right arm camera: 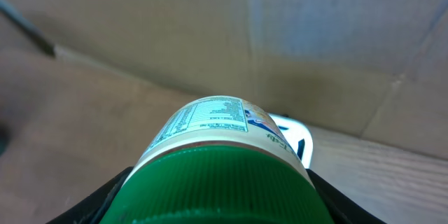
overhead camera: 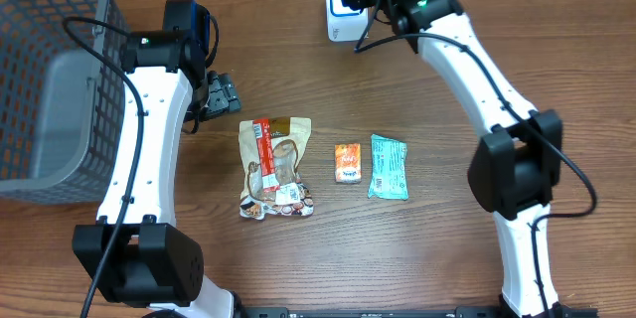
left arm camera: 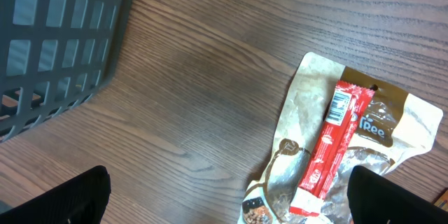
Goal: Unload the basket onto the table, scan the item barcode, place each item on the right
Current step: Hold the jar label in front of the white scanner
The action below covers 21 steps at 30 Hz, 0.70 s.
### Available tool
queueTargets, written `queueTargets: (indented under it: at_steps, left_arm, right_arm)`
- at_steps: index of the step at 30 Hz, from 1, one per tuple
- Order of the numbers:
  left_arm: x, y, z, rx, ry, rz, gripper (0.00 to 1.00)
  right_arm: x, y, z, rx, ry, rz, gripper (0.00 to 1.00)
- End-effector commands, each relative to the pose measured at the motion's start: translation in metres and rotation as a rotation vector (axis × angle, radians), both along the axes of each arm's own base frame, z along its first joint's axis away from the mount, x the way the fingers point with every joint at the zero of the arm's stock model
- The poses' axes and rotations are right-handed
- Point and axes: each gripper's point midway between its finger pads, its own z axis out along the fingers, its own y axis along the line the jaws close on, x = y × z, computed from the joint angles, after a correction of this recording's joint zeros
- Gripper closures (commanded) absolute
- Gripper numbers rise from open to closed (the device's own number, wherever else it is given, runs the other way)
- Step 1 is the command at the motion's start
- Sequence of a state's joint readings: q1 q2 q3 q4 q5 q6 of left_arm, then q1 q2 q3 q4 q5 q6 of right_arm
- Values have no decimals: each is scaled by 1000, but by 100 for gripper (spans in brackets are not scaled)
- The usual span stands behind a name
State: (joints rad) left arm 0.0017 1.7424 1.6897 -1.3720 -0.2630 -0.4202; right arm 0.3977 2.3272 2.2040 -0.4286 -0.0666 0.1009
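Two grippers — right gripper (right arm camera: 217,197) snug around green-lidded jar (right arm camera: 210,129) by scanner (overhead camera: 341,15), left gripper (overhead camera: 220,94) wide.

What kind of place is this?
Probably a mock store checkout: a white barcode scanner with the right gripper holding a green-lidded jar at it, packaged snacks on the wooden table, and a gray mesh basket.

Green-lidded jar (right arm camera: 213,136) fills lower frame, nutrition label facing up, clamped between dark fingers (right arm camera: 98,201) of right hand (right arm camera: 217,206). White scanner (right arm camera: 299,138) just behind jar. Cardboard wall (right arm camera: 210,28) beyond wooden desk (right arm camera: 63,112).
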Motion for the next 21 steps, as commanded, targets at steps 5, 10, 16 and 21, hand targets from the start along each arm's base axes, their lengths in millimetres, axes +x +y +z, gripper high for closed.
queueTargets:
  at_steps: [5,10,16,21]
  left_arm:
    - [4,0,6,3,-24,16,0]
    - [4,0,6,3,-24,16,0]
    - [4,0,6,4,-24,17,0]
    - [4,0,6,4,-24,17,0]
  right_arm:
    - [41,-11,2,179,-92,-230,96]
    - [57,-5,-12,286,-125,-259,96]
    - [68,0,-35,302,-153,-256,96]
    - [73,2,-40,324,-191,-252,96]
